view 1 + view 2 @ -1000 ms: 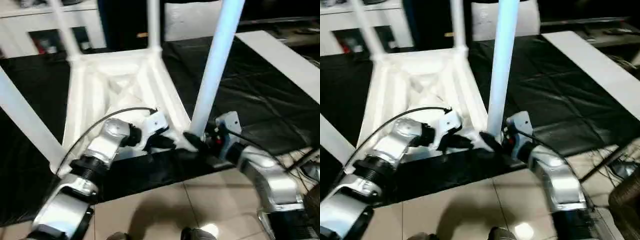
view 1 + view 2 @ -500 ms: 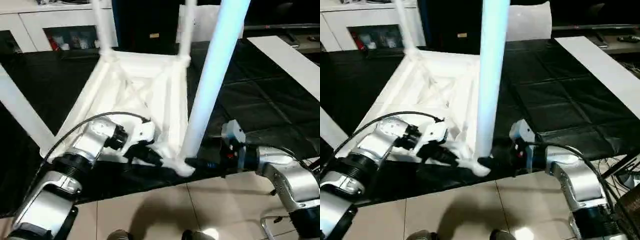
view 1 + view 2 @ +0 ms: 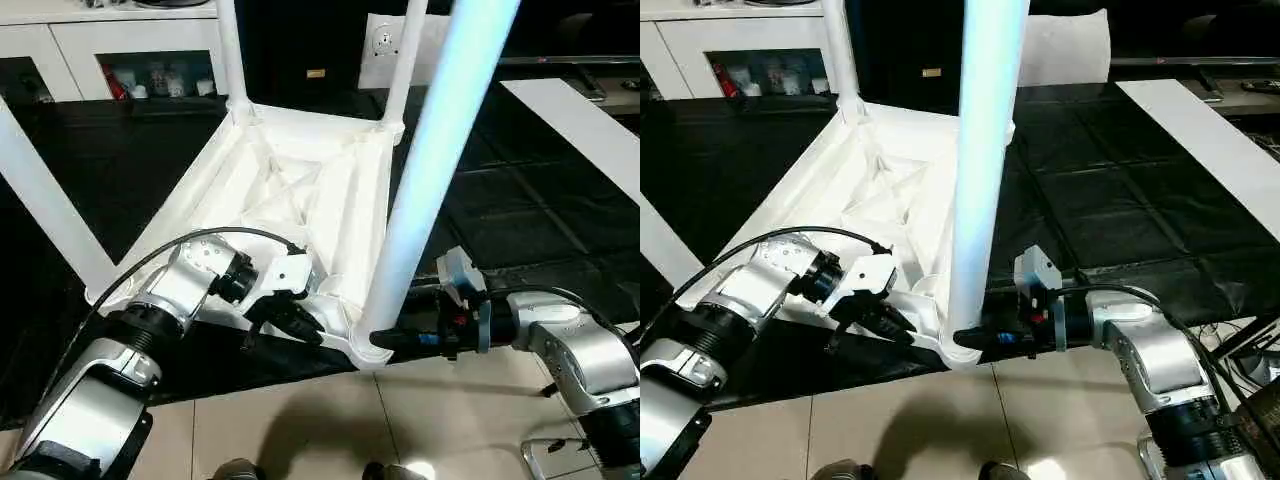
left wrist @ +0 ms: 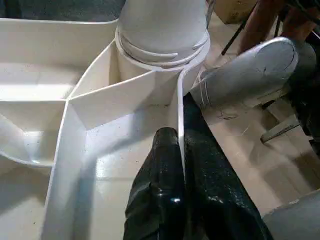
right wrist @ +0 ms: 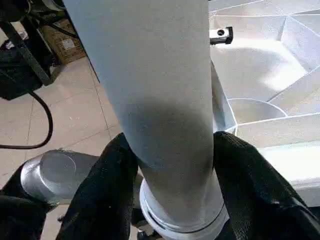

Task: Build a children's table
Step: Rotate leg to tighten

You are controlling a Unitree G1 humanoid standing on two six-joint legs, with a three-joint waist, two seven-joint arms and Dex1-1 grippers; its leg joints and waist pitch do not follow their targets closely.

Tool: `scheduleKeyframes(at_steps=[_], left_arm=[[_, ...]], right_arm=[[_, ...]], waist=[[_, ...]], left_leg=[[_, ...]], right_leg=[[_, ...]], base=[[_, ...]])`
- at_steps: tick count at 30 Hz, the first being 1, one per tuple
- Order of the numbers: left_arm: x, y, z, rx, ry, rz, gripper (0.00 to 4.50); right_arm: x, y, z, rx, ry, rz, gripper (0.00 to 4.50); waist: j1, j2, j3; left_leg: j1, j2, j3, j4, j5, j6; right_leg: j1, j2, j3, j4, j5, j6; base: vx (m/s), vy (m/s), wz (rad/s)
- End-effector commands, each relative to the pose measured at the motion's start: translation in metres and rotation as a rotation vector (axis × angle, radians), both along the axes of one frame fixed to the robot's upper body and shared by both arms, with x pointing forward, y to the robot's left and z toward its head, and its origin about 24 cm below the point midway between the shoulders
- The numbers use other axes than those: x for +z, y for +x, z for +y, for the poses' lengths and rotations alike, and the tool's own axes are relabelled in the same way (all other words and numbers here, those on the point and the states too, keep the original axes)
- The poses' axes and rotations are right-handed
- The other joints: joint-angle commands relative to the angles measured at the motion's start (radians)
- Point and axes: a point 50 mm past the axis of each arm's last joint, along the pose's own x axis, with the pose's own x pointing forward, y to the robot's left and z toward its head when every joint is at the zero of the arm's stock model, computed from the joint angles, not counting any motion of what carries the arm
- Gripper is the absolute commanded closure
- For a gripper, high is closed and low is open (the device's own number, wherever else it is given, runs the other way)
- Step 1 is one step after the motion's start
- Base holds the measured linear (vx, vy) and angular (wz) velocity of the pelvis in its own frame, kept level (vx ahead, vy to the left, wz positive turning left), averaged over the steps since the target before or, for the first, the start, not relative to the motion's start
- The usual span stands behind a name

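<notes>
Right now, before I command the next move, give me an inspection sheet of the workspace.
Surface: black padded mat, beige tiled floor at its near edge.
Job's things: upturned tabletop, ribs up, four legs standing in its corner sockets.
Clutter: nothing seen.
End effectors: left end effector shut on the tabletop's rim; right end effector, a finger either side of the near leg just above its socket.
Cables: black cable arcing over the left wrist.
Surroundings: white cabinet with shelves behind, white board at right.

Silver forearms [image 3: 95,385], glossy black fingers [image 4: 165,200], seemingly black cable [image 3: 180,255]
</notes>
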Motion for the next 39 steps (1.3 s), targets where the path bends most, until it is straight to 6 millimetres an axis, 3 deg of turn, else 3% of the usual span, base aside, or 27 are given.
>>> scheduleKeyframes(at_steps=[1,9,14,16,18,20,21,23,24,27,28,30,31,32,35,36,39], left_arm=[[0.0,-0.005,-0.009,-0.113,0.035,0.018,4.5],[0.002,-0.001,-0.013,-0.039,-0.01,0.036,4.5],[0.004,0.008,-0.022,0.12,-0.065,0.022,4.5],[0.006,0.013,-0.034,0.232,-0.118,0.02,4.5],[0.006,0.016,-0.044,0.313,-0.155,0.023,4.5],[0.007,0.018,-0.054,0.385,-0.184,0.016,4.5],[0.008,0.018,-0.056,0.402,-0.19,0.014,4.5],[0.009,0.022,-0.065,0.484,-0.216,0.008,4.5],[0.011,0.026,-0.072,0.561,-0.236,-0.005,4.5],[0.016,0.032,-0.088,0.692,-0.284,-0.018,4.5],[0.016,0.032,-0.089,0.699,-0.288,-0.017,4.5],[0.017,0.032,-0.091,0.702,-0.292,-0.021,4.5],[0.017,0.031,-0.091,0.692,-0.294,-0.022,4.5],[0.018,0.031,-0.091,0.685,-0.294,-0.025,4.5],[0.017,0.03,-0.087,0.67,-0.295,-0.036,4.5],[0.017,0.029,-0.085,0.669,-0.292,-0.039,4.5],[0.014,0.027,-0.076,0.669,-0.284,-0.037,4.5]], right_arm=[[0.004,0.001,0.0,0.02,-0.004,0.0,2.45],[0.006,-0.001,0.009,-0.021,0.061,0.043,2.55],[0.003,0.003,0.021,-0.157,0.054,0.014,2.55],[-0.001,0.012,0.031,-0.319,0.052,0.0,2.55],[-0.004,0.018,0.04,-0.427,0.075,0.022,2.55],[-0.004,0.021,0.052,-0.496,0.102,0.046,2.55],[-0.004,0.021,0.055,-0.511,0.107,0.051,2.55],[-0.005,0.026,0.065,-0.578,0.114,0.069,2.56],[-0.006,0.03,0.074,-0.643,0.113,0.083,2.56],[-0.004,0.044,0.094,-0.804,0.144,0.118,2.56],[-0.003,0.045,0.097,-0.803,0.162,0.126,2.56],[0.0,0.046,0.101,-0.794,0.172,0.11,2.56],[0.002,0.046,0.102,-0.776,0.177,0.083,2.56],[0.003,0.045,0.102,-0.77,0.177,0.062,2.0],[0.004,0.046,0.096,-0.795,0.18,0.025,1.86],[0.003,0.046,0.092,-0.811,0.179,0.013,1.8],[0.004,0.046,0.077,-0.821,0.179,-0.026,1.41]], waist=[[-0.005,-0.009,-0.074],[-0.006,-0.011,-0.07],[-0.015,-0.01,-0.062],[-0.027,-0.016,-0.058],[-0.04,-0.012,-0.057],[-0.06,-0.017,-0.053],[-0.071,-0.016,-0.055],[-0.086,-0.015,-0.058],[-0.098,-0.015,-0.056],[-0.117,-0.014,-0.055],[-0.118,-0.016,-0.059],[-0.119,-0.011,-0.059],[-0.118,-0.011,-0.063],[-0.116,-0.009,-0.065],[-0.112,-0.01,-0.069],[-0.107,-0.007,-0.07],[-0.102,-0.008,-0.069]], left_leg=[[0.011,0.039,0.003,-0.076,-0.222,0.055],[0.011,0.039,0.002,-0.078,-0.229,0.049],[0.012,0.034,-0.005,-0.085,-0.31,0.013],[0.012,0.03,-0.007,-0.086,-0.339,-0.003],[0.015,0.024,-0.013,-0.083,-0.366,-0.021],[-0.002,0.022,-0.02,-0.087,-0.379,-0.025],[0.007,0.019,-0.022,-0.082,-0.402,-0.024],[0.004,0.018,-0.022,-0.08,-0.394,-0.006],[0.002,0.018,-0.02,-0.08,-0.397,-0.006],[0.006,0.013,-0.019,-0.076,-0.407,-0.004],[0.01,0.01,-0.019,-0.072,-0.407,-0.001],[0.006,0.015,-0.02,-0.079,-0.389,0.015],[0.004,0.018,-0.018,-0.082,-0.373,0.023],[0.002,0.02,-0.017,-0.084,-0.358,0.027],[-0.002,0.023,-0.009,-0.084,-0.288,0.049],[-0.001,0.023,-0.005,-0.083,-0.271,0.059],[-0.004,0.021,-0.003,-0.083,-0.258,0.067]], right_leg=[[0.057,-0.033,0.044,-0.048,-0.323,-0.221],[0.056,-0.032,0.044,-0.051,-0.346,-0.212],[0.051,-0.034,0.04,-0.068,-0.485,-0.162],[0.046,-0.032,0.037,-0.075,-0.546,-0.136],[0.043,-0.034,0.029,-0.085,-0.627,-0.102],[0.051,-0.03,0.019,-0.09,-0.664,-0.066],[0.044,-0.032,0.013,-0.102,-0.694,-0.053],[0.047,-0.032,0.015,-0.104,-0.666,-0.059],[0.039,-0.028,0.015,-0.102,-0.651,-0.074],[0.033,-0.027,0.011,-0.107,-0.668,-0.077],[0.035,-0.026,0.006,-0.114,-0.682,-0.065],[0.04,-0.025,0.013,-0.108,-0.629,-0.075],[0.043,-0.024,0.018,-0.103,-0.571,-0.09],[0.045,-0.024,0.021,-0.098,-0.535,-0.102],[0.051,-0.023,0.033,-0.078,-0.373,-0.171],[0.053,-0.024,0.034,-0.076,-0.348,-0.19],[0.057,-0.024,0.033,-0.077,-0.369,-0.185]], base=[[0.0,0.0,0.0],[0.0,0.0,0.0],[0.0,0.0,0.0],[0.0,0.0,0.0],[0.0,0.0,0.0],[0.0,0.0,0.0],[0.0,0.0,0.0],[0.0,0.0,0.0],[0.0,0.0,0.0],[0.0,0.0,0.0],[0.0,0.0,0.0],[0.0,0.0,0.0],[0.0,0.0,0.0],[0.0,0.0,0.0],[0.0,0.0,0.0],[0.0,0.0,0.0],[0.0,0.0,0.0]])
